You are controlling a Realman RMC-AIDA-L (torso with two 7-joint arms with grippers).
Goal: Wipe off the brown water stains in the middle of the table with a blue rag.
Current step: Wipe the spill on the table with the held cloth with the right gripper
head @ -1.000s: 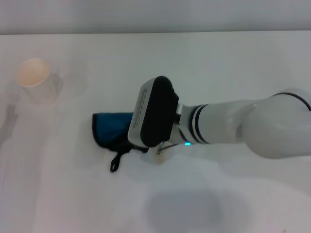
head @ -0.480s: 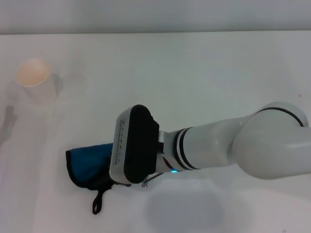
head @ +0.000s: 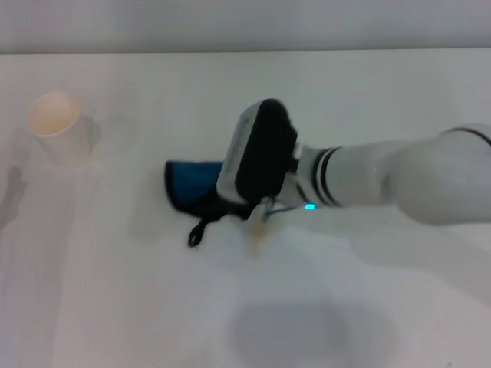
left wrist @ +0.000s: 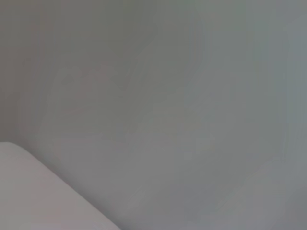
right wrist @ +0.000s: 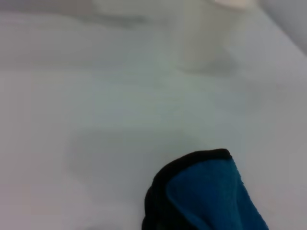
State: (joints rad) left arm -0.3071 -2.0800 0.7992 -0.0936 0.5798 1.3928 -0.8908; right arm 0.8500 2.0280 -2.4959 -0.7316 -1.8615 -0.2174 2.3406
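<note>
Blue rag (head: 192,186): folded cloth, mitt-shaped, deep blue with black edging; lies flat near the middle of the bench, partly covered by the right end effector on its right side. Rounded black-edged end shows in the right wrist view (right wrist: 206,191).
Loop strap (head: 197,232): small, black, trails from the rag's near edge onto the bench.
Brown water stains (head: 255,234): only a small pale tan smear visible, just right of the strap and just below the right end effector; outline too faint to trace.
Bench (head: 368,100): wide, plain white, smooth, faintly glossy.
Paper cup (head: 55,126): white outside, beige inside, round rim, upright; well apart from the rag, to its left and farther back. Pale blurred body seen beyond the rag in the right wrist view (right wrist: 211,33).
Obstruction: black-and-white wrist housing hides the rag's right half and the fingers.
Right end effector (head: 257,205): pressed down over the rag's right part; opening and grip cannot be told, fingers hidden.
Right arm: white, rounded, reaches in from the right of the rag, low over the bench, forearm near level; small teal light near the wrist.
Left end effector: out of sight; left wrist view shows only blank grey surface.
</note>
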